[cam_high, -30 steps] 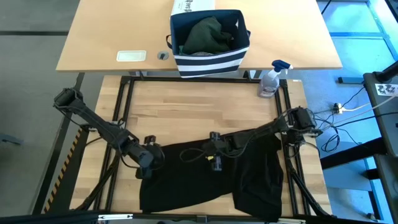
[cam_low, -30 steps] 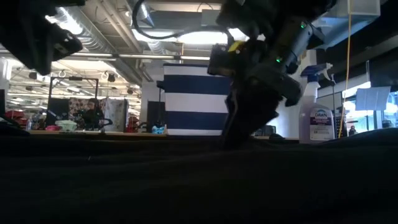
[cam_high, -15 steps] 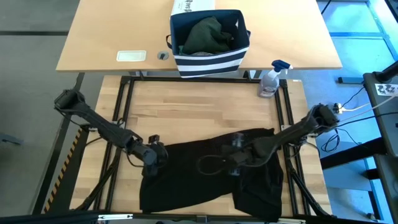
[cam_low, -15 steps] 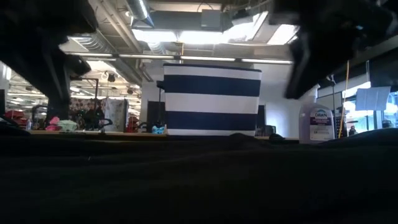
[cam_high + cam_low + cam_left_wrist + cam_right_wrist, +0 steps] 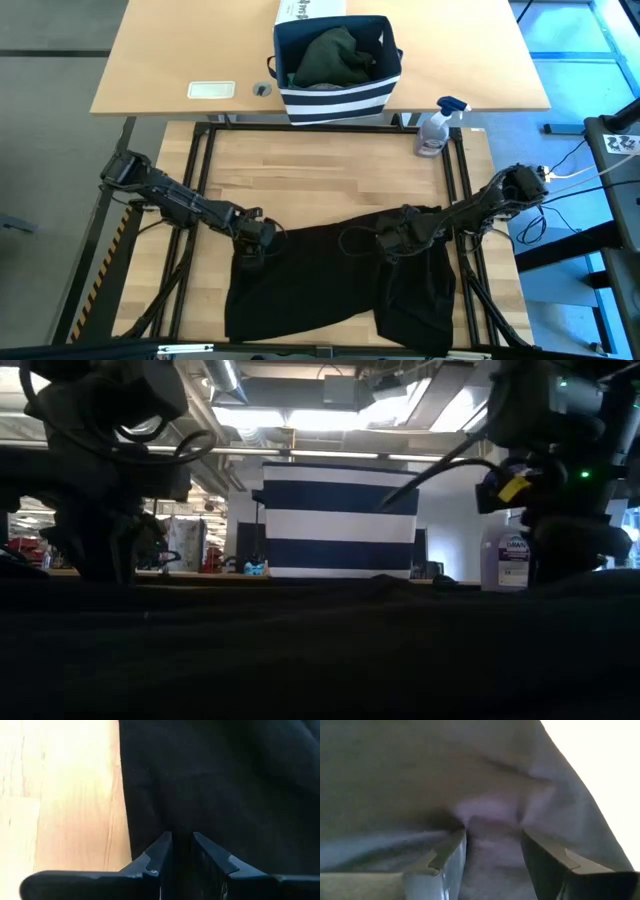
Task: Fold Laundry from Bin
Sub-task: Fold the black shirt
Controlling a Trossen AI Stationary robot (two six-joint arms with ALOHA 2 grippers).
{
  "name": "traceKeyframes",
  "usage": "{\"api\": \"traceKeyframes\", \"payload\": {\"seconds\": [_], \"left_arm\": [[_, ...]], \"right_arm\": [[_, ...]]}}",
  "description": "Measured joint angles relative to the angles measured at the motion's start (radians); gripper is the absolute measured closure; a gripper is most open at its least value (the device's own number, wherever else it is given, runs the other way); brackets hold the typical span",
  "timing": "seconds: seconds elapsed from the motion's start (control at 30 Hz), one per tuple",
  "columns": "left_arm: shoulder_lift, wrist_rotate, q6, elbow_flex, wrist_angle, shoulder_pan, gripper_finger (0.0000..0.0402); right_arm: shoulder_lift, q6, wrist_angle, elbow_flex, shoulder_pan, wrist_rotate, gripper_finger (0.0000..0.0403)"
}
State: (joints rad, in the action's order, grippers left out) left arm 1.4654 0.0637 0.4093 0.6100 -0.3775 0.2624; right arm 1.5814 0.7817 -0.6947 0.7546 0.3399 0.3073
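Note:
A black garment [image 5: 320, 285] lies spread flat on the near half of the wooden table. My left gripper [image 5: 255, 243] points down at its far left corner, just inside the cloth's left edge [image 5: 125, 805], fingers a narrow gap apart [image 5: 181, 836]. My right gripper [image 5: 392, 243] points down over the garment's far right part, half open, with a small raised fold of cloth [image 5: 490, 815] between its fingers [image 5: 492, 832]. The navy bin with white stripes [image 5: 340, 98] stands on the far desk and holds a dark green garment [image 5: 330, 55]. My left gripper comes from above at the black garment's far left corner; whether its fingertips [image 5: 162, 842] touch the cloth I cannot tell. My right gripper stands with one finger [image 5: 452, 847] on each side of the raised fold; whether they touch it I cannot tell.
A spray bottle [image 5: 435, 130] stands at the table's far right corner, also seen in the low view [image 5: 505, 555]. A white printed box [image 5: 310, 10] sits behind the bin, and a white flat pad [image 5: 211, 90] lies on the desk's left. Bare wood [image 5: 320, 180] lies beyond the garment.
My left gripper has come down and moved a little toward the far and right edges, onto the garment's far left corner. My right gripper has swept from the garment's middle toward the table's right edge and has rolled about its own axis. The garment lies as before.

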Motion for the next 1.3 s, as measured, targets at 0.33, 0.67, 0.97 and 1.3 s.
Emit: {"api": "traceKeyframes", "payload": {"seconds": [0.33, 0.67, 0.97, 1.3], "left_arm": [[0.021, -0.012, 0.029, 0.007, -0.122, -0.055, 0.0329], [-0.006, -0.067, 0.052, 0.011, -0.219, -0.089, 0.0329], [-0.154, 0.007, 0.033, 0.043, -0.334, -0.087, 0.0329], [-0.248, 0.032, 0.105, 0.058, -0.52, -0.092, 0.0329]], "right_arm": [[-0.008, -0.029, -0.002, -0.06, -0.054, -0.041, 0.021], [-0.082, -0.023, -0.106, -0.074, -0.053, -0.073, 0.021], [-0.157, -0.023, -0.069, -0.078, -0.052, -0.028, 0.021], [-0.218, -0.082, -0.014, 0.001, -0.052, 0.059, 0.021]]}}
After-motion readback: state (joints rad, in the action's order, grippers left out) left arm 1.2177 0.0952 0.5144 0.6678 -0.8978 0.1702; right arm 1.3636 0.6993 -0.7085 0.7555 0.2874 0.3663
